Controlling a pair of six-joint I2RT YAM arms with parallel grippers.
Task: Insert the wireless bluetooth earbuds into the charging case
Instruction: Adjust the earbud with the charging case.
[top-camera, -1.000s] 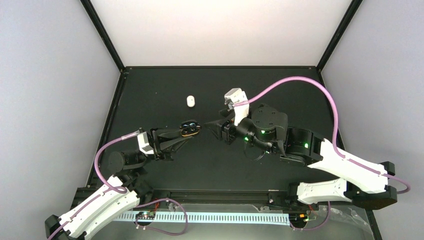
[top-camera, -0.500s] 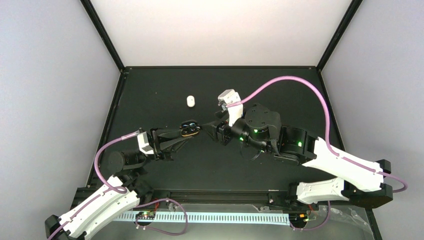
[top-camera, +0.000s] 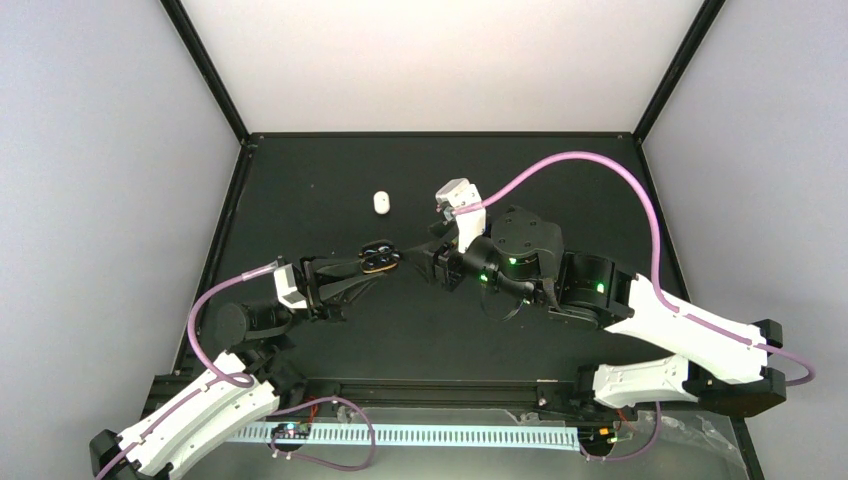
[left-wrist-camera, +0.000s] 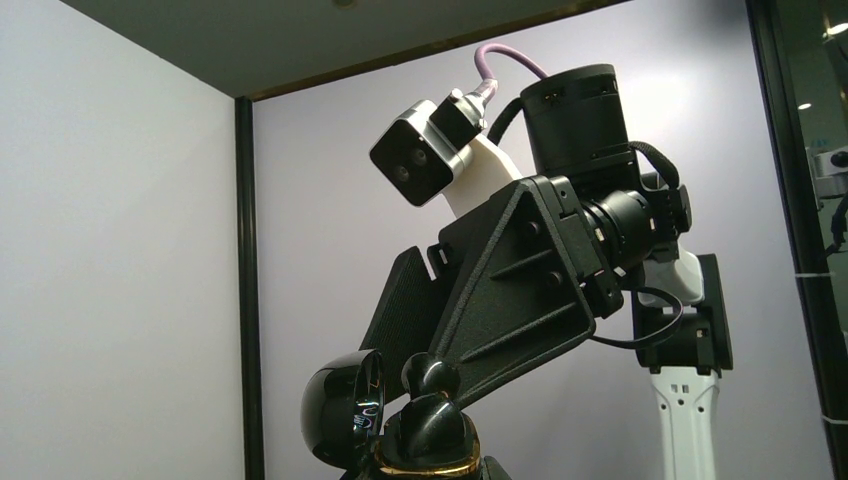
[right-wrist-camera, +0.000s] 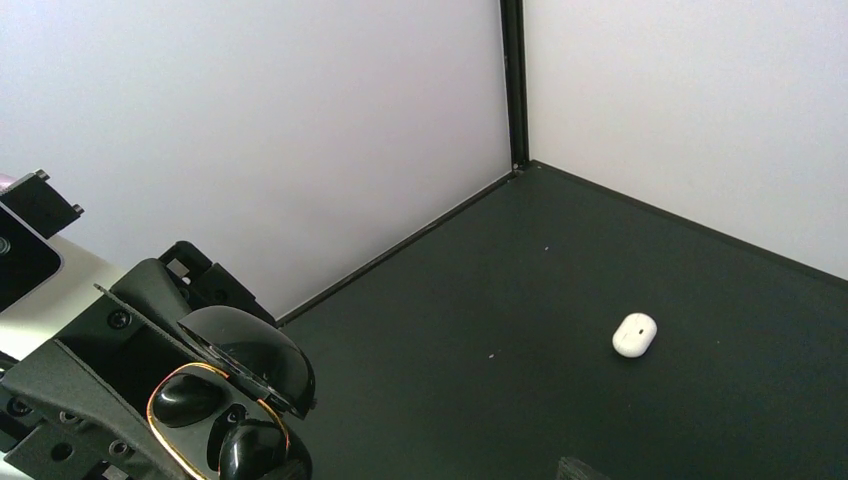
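**Left arm.** The left hand (top-camera: 374, 263) is closed around a black charging case (top-camera: 379, 255) and holds it above the table (top-camera: 560, 180), left of centre. The lid (right-wrist-camera: 250, 352) is swung open. Inside the gold rim (right-wrist-camera: 160, 385) sit two black earbuds (right-wrist-camera: 185, 397). In the left wrist view one of them rises above the rim.

**Table, behind the case.** A small glossy white oval item (top-camera: 381, 202) lies alone on the dark surface, well apart from both hands. Whether it is an earbud or a closed case cannot be told.

**Right arm.** The right hand (top-camera: 418, 252) points left, with its fingertips just beside the open case. Its two black finger plates overlap in the left wrist view. Whether they are parted or closed cannot be told.
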